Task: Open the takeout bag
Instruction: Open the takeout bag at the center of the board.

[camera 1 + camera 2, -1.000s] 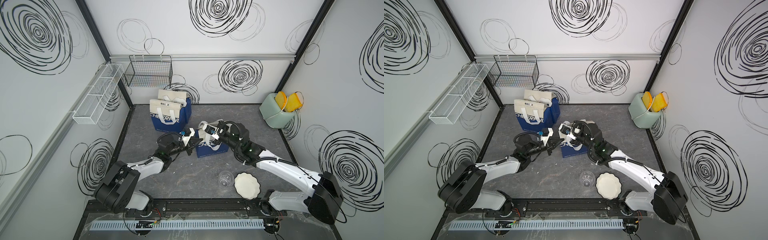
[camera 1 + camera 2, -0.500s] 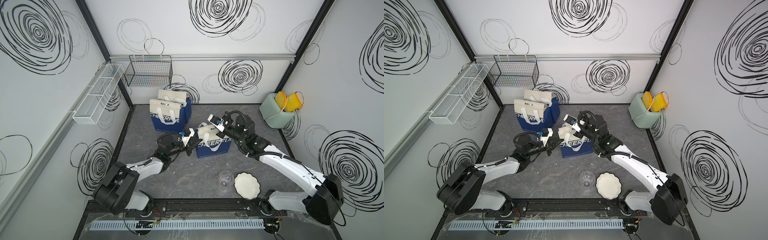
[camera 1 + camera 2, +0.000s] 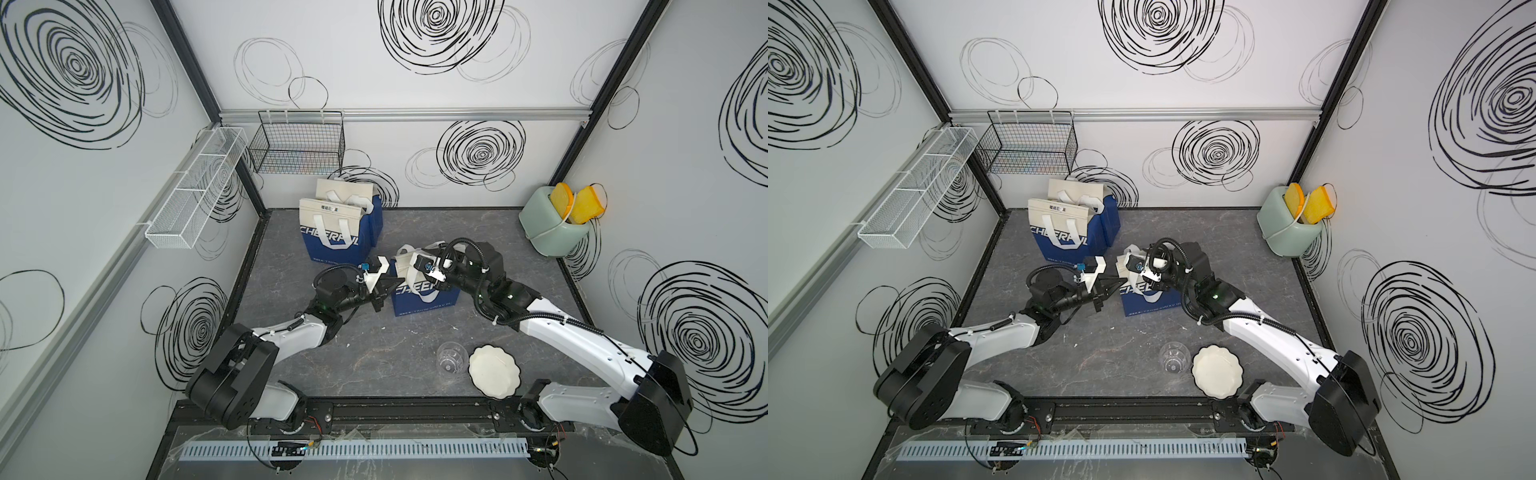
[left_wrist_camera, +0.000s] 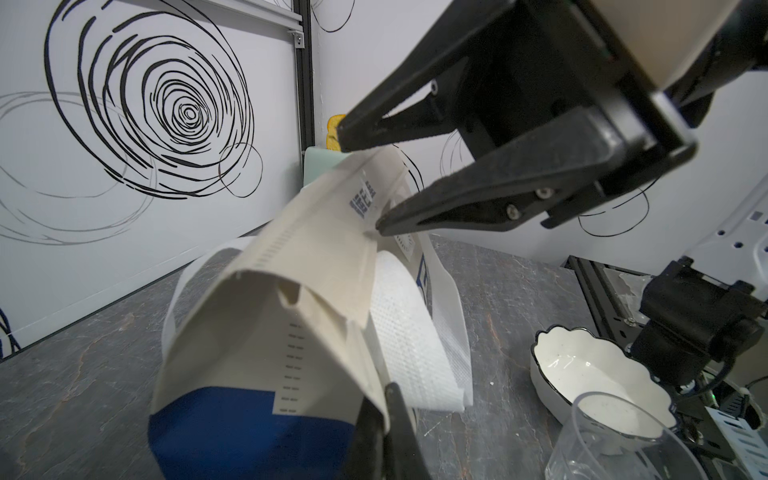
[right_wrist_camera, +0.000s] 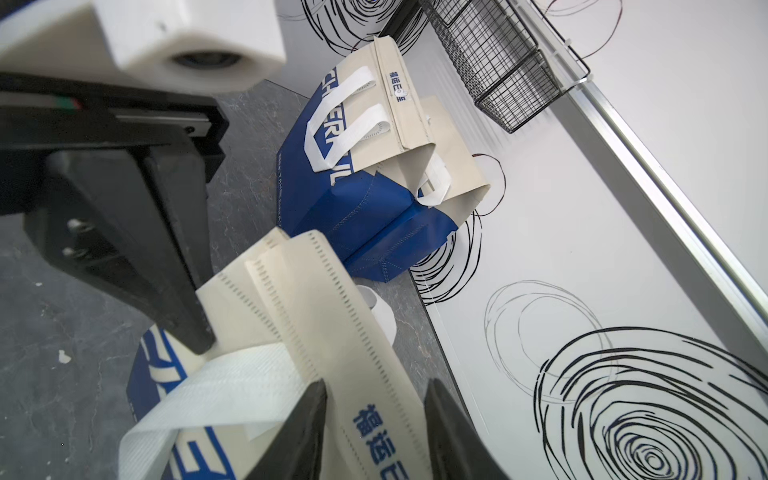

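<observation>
In both top views the takeout bag [image 3: 432, 301] [image 3: 1148, 303] stands upright mid-tabletop [image 3: 374, 353] [image 3: 1100, 365], blue below and beige above. The left fingers [image 3: 385, 287] [image 3: 1111, 286] meet its beige upper edge from the side, and the right arm [image 3: 582, 338] [image 3: 1266, 332] bends over its top, the wrist hiding that end of the fold. Behind the takeout bag stands a second bag [image 3: 332, 243] [image 3: 1063, 245] of the same print, apart from it. In front of the takeout bag, well apart, a clear cup [image 3: 449, 357] [image 3: 1173, 355] sits just beside a white scalloped dish [image 3: 494, 370] [image 3: 1217, 370]. From the left wrist we see the left fingers [image 4: 401, 440] clenched on the beige side edge of the takeout bag [image 4: 257, 332], cloth pinched between them. Over the bag the right fingers [image 4: 498, 183] stand spread and released, one tip above the folded top strip and one against its face. The dish [image 4: 590, 370] and cup [image 4: 615, 436] lie to the right of the bag. From the right wrist we see the right fingers [image 5: 307, 436] parted on either side of the printed top strip of the takeout bag [image 5: 299, 311]. We cannot tell whether they touch it. A left finger's tip [image 5: 195, 332] presses the bag's beige edge just above a white handle [image 5: 216, 390]. The second bag [image 5: 353, 199] shows beyond the takeout bag.
</observation>
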Robot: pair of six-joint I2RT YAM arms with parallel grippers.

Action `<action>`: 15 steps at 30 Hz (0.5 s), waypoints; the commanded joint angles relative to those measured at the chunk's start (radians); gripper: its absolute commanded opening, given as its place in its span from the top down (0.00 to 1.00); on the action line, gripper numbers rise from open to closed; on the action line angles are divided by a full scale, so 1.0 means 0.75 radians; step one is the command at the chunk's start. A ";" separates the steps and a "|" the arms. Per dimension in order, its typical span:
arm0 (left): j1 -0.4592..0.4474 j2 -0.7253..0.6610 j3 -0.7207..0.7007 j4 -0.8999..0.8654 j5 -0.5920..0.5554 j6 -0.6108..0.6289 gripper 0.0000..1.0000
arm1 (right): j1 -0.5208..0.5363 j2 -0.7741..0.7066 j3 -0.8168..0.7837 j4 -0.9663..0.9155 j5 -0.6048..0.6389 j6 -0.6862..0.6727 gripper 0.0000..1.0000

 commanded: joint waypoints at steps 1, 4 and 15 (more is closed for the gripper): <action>0.006 -0.042 -0.016 0.060 0.042 0.009 1.00 | 0.006 -0.039 -0.023 -0.018 0.012 -0.087 0.52; 0.006 -0.043 -0.018 0.064 0.041 0.010 1.00 | 0.014 -0.007 -0.017 -0.056 0.071 -0.130 0.52; 0.004 -0.032 -0.019 0.078 0.051 0.006 1.00 | 0.045 0.050 -0.046 0.023 0.103 -0.172 0.55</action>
